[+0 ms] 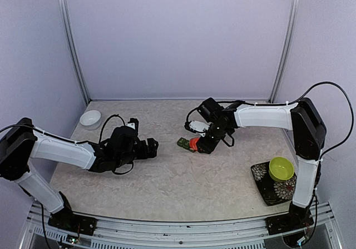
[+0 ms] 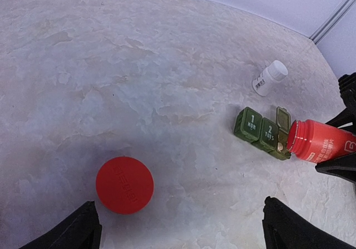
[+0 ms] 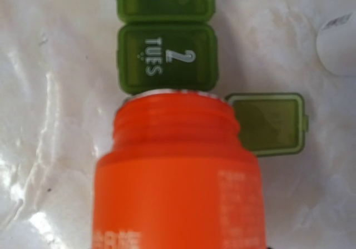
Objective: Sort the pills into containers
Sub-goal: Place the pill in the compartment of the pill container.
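Note:
The dark green pill box, the containers (image 2: 257, 129) (image 3: 167, 57) (image 1: 182, 143), lies mid-table. Its compartments 1 and 2 are shut, and the lid of the third (image 3: 270, 122) is flipped open. My right gripper (image 1: 203, 143) is shut on a red-orange bottle (image 3: 178, 171) (image 2: 320, 142), which is uncapped and tipped with its mouth over the open third compartment. No pills show; the bottle hides that compartment. My left gripper (image 2: 181, 229) hangs open over the table, with the bottle's red cap (image 2: 124, 184) lying flat just ahead of its left finger.
A small white bottle (image 2: 270, 78) stands upright beyond the pill box. A white bowl (image 1: 90, 118) sits at the back left. A lime-green bowl (image 1: 281, 168) stands on a dark patterned mat (image 1: 267, 189) at the front right.

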`<state>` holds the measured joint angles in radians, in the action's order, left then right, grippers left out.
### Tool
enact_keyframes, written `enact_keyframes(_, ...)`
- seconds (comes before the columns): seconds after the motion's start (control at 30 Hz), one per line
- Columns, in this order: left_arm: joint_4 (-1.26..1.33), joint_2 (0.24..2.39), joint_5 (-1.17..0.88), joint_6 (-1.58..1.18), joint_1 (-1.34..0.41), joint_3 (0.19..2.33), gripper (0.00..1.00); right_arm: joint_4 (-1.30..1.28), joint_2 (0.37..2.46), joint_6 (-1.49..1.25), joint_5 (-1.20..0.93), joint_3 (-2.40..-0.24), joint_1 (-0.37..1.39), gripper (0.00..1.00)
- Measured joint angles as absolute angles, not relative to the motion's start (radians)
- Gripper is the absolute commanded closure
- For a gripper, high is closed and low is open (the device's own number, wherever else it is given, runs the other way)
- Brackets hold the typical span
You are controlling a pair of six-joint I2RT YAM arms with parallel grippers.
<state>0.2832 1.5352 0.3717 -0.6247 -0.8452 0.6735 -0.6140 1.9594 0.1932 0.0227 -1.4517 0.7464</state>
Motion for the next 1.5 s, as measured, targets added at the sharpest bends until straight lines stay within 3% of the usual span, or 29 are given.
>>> enact_keyframes(0.83, 0.284, 1.54, 0.373, -0.626, -0.851, 0.673, 0.01, -0.513, 1.875, 0.181, 0.019, -1.339, 0.746, 0.69)
enact_keyframes(1.5, 0.283, 1.54, 0.373, -0.629, -0.859, 0.673, 0.01, -0.185, 1.717, 0.162, -0.001, -1.072, 0.746, 0.69)
